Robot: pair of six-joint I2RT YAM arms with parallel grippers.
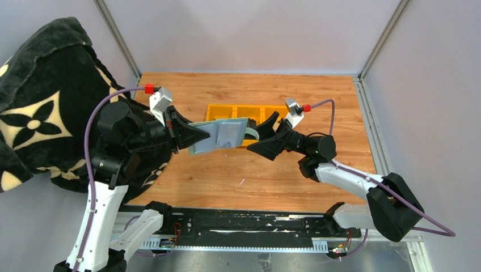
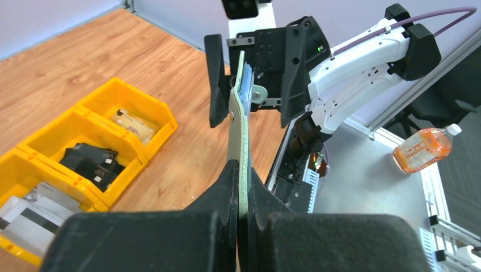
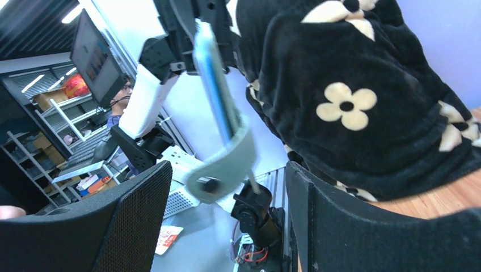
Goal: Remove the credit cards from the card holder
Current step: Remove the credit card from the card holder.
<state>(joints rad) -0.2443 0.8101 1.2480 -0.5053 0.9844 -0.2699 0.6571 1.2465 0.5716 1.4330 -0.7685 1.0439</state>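
The sage green card holder [image 1: 220, 136] hangs open above the table, and my left gripper [image 1: 198, 136] is shut on its left edge. The left wrist view shows it edge-on, with the card holder [image 2: 240, 130] pinched between the fingers of my left gripper [image 2: 243, 170]. A blue card edge [image 2: 248, 85] shows at its far end. My right gripper [image 1: 260, 136] stands open around that far end. In the right wrist view the closing tab [image 3: 221, 167] hangs between the spread fingers of my right gripper [image 3: 227, 170], touching neither. A tan-gold card [image 2: 133, 122] and a silver-grey card [image 2: 25, 218] lie in tray compartments.
The yellow three-compartment tray [image 1: 237, 107] sits on the wooden table behind the holder; its middle compartment holds black items [image 2: 91, 161]. A black plush cloth with cream flowers [image 1: 39, 102] drapes the left side. An orange bottle [image 2: 422, 148] lies off the table.
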